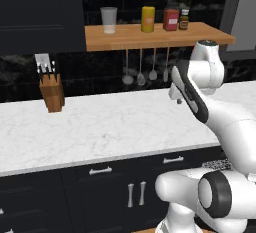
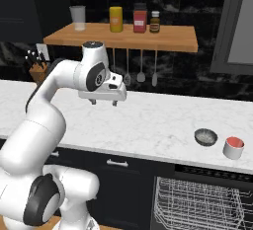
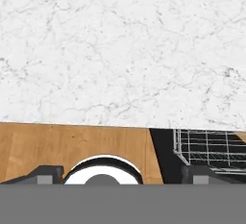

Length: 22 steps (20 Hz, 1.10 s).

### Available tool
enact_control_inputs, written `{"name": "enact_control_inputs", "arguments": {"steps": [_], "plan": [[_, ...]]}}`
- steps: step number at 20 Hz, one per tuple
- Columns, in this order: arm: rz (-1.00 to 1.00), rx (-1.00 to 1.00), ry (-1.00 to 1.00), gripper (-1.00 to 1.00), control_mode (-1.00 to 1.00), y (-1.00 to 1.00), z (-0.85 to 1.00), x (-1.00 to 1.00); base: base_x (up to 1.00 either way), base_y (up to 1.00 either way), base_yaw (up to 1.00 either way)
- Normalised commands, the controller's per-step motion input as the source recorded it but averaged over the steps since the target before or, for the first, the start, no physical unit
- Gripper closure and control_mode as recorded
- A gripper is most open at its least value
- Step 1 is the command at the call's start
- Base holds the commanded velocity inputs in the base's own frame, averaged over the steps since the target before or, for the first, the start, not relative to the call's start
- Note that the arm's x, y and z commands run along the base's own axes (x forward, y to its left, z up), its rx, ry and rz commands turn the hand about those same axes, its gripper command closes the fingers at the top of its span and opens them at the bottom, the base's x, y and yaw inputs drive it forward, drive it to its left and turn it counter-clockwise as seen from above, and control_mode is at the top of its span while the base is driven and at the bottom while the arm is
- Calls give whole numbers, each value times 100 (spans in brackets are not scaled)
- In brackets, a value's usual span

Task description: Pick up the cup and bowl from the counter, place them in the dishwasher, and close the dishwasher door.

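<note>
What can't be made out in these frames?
- Dishwasher: right base view's bottom edge cuts off the rack; door out of frame.
- Cup: too small to see what the red inside is.

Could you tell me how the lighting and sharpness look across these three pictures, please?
Left base view: even, soft light, a pale sheen on the counter, black backsplash nearly featureless. Right base view: the bowl and cup cast only faint shadows, slightly soft. Hand view: marble veins fairly crisp, the claw fingertips low against the grey band.
</note>
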Motion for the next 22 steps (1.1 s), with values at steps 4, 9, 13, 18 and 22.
{"name": "enact_control_inputs", "arguments": {"steps": [4,9,13,18,22], "plan": [[-7,-23,0,-100,-100,-83,-24,1,0,0,0],[-11,-31,3,-100,-100,-90,0,0,0,0,0],[-23,-2,18,-100,-100,-100,-6,20,0,0,0],[-15,2,32,-100,-100,-97,-25,59,0,0,0],[-5,10,7,-100,-100,-72,-36,28,0,0,0]]}}
